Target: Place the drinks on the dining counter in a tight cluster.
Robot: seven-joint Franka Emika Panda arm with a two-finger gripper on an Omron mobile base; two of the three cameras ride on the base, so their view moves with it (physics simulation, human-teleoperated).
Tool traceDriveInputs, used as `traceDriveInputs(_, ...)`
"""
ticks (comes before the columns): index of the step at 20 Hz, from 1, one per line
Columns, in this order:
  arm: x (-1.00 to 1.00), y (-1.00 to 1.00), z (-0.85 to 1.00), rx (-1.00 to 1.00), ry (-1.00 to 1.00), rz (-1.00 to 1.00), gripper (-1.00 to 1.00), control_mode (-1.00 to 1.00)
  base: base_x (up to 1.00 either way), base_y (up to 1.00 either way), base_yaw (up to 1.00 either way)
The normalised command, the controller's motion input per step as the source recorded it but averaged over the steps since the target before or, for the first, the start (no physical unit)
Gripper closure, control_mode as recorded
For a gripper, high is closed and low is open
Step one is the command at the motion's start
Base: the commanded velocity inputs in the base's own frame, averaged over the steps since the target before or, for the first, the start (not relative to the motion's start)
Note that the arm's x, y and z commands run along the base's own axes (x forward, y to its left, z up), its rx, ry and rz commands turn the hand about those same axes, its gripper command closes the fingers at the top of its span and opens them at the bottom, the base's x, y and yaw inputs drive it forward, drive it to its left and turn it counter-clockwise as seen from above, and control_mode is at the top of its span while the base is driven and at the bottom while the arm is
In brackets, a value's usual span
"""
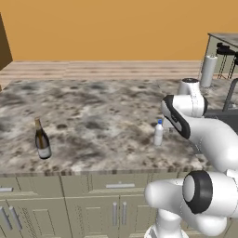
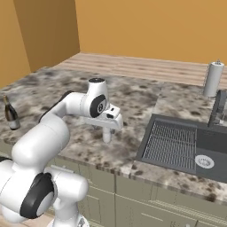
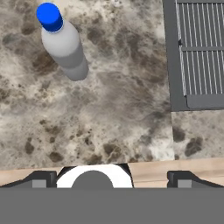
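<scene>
A small clear water bottle (image 1: 158,134) with a blue cap (image 3: 49,16) stands upright on a marbled counter with beige cabinets (image 1: 93,116). My gripper (image 3: 111,180) hovers over that counter's front edge, open, with nothing between its fingers. In the hand view the water bottle (image 3: 61,41) lies up and to the left of the jaws, apart from them. In the right base view the bottle (image 2: 107,135) shows just below the hand. A dark wine bottle (image 1: 42,141) with a pale label stands far left, near the front edge. The dining counter (image 1: 223,36) with black stools shows at the far right.
A dark sink with a ribbed grid (image 2: 177,142) is set into the counter right of the gripper, with a faucet (image 2: 217,108) behind it. A paper towel roll (image 2: 213,79) stands at the back. An orange wall runs beyond the counter.
</scene>
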Motion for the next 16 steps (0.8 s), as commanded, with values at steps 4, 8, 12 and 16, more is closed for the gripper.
traceDriveInputs(4,0.0,0.0,0.0,0.0,0.0,0.0,-1.0,1.0,-0.02,0.0,0.0)
traceDriveInputs(8,0.0,0.0,0.0,0.0,0.0,0.0,-1.0,1.0,-0.05,0.0,0.0)
traceDriveInputs(12,0.0,0.0,0.0,0.0,0.0,0.0,-1.0,1.0,-0.11,0.0,0.0)
traceDriveInputs(16,-0.05,0.01,-0.02,0.0,0.02,0.0,-1.0,-1.0,-0.11,0.0,0.0)
